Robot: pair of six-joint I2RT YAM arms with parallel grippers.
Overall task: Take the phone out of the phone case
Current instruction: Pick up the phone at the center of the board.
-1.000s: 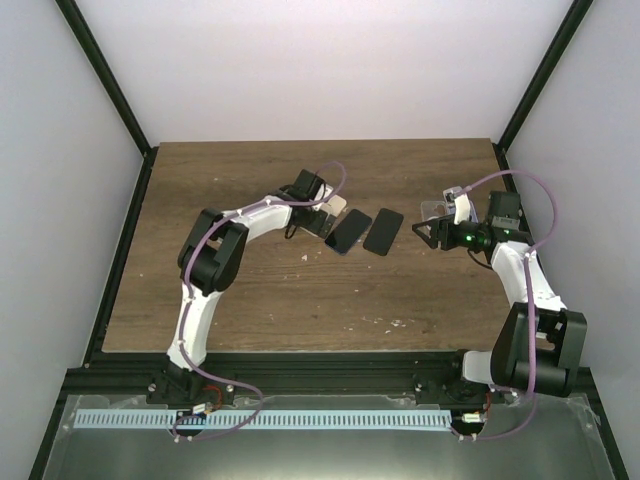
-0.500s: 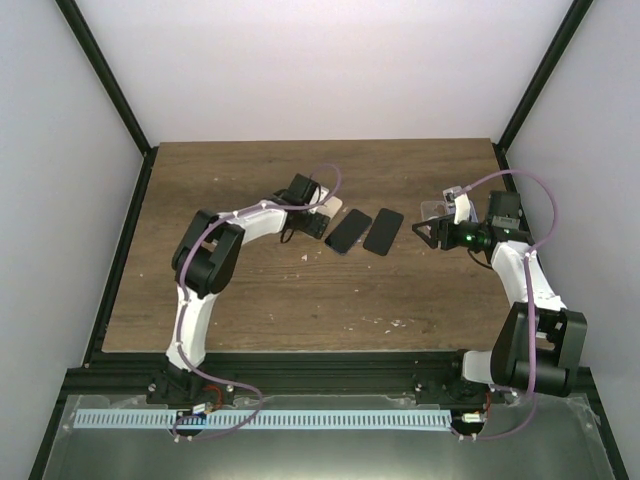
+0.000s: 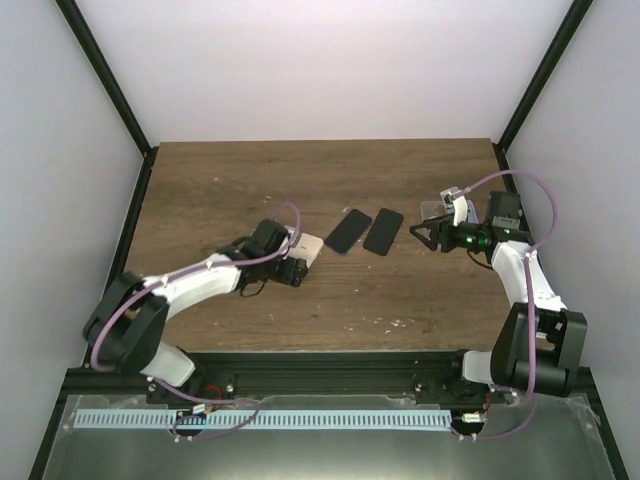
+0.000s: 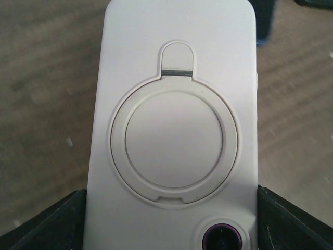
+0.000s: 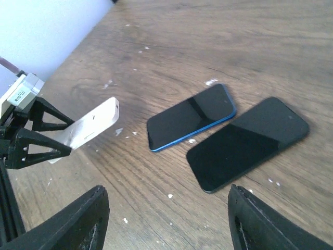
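Left gripper: The left gripper (image 3: 295, 258) squeezes the white phone case (image 3: 307, 247) by one end. Its black fingers (image 4: 44, 221) press on both sides of it.
Where the case is: It is up in the left gripper, tipped and lifted off the table (image 3: 420, 180).
What has changed: A second ago the left arm was up beside the two dark phones. Now it has swung back toward the near left and has taken the case along.
Dark phones: The blue-edged phone (image 5: 190, 117) and the black phone (image 5: 247, 143) lie flat, side by side. The case is now a little way off from them.
Back of the case: The left wrist view shows a round ring stand (image 4: 174, 143) and a small lens (image 4: 223, 240) peeking out near the corner.
What it means: That lens makes me think a phone is still inside, so the job looks not done yet. The front of the case is hidden, so I cannot be sure.
Right gripper: The right gripper (image 3: 422, 233) is spread wide with nothing in it. It waits just right of the black phone, in the same spot as before.
Next: The free right gripper probably has to help push the phone out.
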